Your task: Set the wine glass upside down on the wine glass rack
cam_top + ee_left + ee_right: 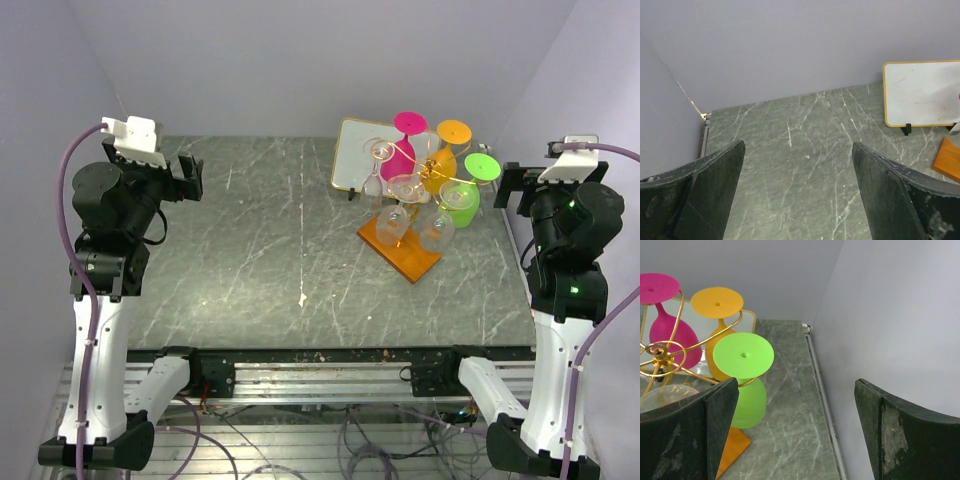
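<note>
Wine glass rack [402, 257]: gold scrolled wire on a flat orange wood base, far right on the veined grey-green stone counter [250, 250]. Hanging inverted: pink glass [400, 157], orange glass [446, 168], green glass [464, 203], clear glasses [392, 226]. left hand [797, 147] and right hand [796, 382] both released, empty.

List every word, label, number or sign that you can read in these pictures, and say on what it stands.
There is no readable text in any view. The panel is blank. The rack base and the green glass bear no marks. Nothing on the arms can be read.
</note>
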Motion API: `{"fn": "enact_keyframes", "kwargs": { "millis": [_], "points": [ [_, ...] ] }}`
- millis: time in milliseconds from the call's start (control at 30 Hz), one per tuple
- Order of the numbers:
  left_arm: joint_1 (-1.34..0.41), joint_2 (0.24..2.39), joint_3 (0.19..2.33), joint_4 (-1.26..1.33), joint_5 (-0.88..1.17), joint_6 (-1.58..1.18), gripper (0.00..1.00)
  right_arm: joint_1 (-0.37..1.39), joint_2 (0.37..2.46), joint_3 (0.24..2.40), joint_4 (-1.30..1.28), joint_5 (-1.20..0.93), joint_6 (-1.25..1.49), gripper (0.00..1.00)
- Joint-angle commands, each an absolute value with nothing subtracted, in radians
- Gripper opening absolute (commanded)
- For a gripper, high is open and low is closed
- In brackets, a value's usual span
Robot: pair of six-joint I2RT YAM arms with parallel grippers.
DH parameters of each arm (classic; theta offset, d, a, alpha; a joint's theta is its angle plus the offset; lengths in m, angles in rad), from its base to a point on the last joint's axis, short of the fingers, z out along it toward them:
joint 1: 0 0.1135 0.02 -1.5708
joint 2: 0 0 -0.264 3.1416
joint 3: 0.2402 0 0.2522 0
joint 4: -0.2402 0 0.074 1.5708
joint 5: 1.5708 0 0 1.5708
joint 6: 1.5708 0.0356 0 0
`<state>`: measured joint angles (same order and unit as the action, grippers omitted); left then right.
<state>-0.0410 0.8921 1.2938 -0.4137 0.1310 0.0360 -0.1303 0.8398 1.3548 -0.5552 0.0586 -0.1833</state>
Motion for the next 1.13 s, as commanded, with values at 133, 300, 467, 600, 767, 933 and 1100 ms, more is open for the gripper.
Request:
{"fn": "enact_keyframes", "kwargs": {
  "millis": [133,300,467,600,767,933,1100],
  "points": [
    [-0.03,0.89,1.297,-0.424,0.14,0.027,0.99,-0.152,0.833,1.373,-0.564,0.073,-0.16,1.0],
    [-0.03,0.881,1.28,-0.422,0.138,0.034,0.99,-0.157,0.832,1.37,-0.563,0.058,-0.157,1.0],
    [-0.03,0.887,1.284,-0.426,0.148,0.032,0.99,-0.161,0.833,1.375,-0.563,0.065,-0.154,1.0],
    [-0.029,0.885,1.287,-0.435,0.15,0.037,0.99,-0.17,0.829,1.364,-0.564,0.064,-0.156,1.0],
    [-0.03,0.877,1.281,-0.435,0.143,0.039,0.99,-0.17,0.824,1.353,-0.559,0.051,-0.153,1.0],
    [-0.029,0.87,1.275,-0.436,0.115,0.044,0.99,-0.17,0.828,1.353,-0.558,0.059,-0.154,1.0],
    [-0.029,0.873,1.282,-0.442,0.114,0.045,0.99,-0.17,0.829,1.34,-0.55,0.077,-0.158,1.0]
  ]
}}
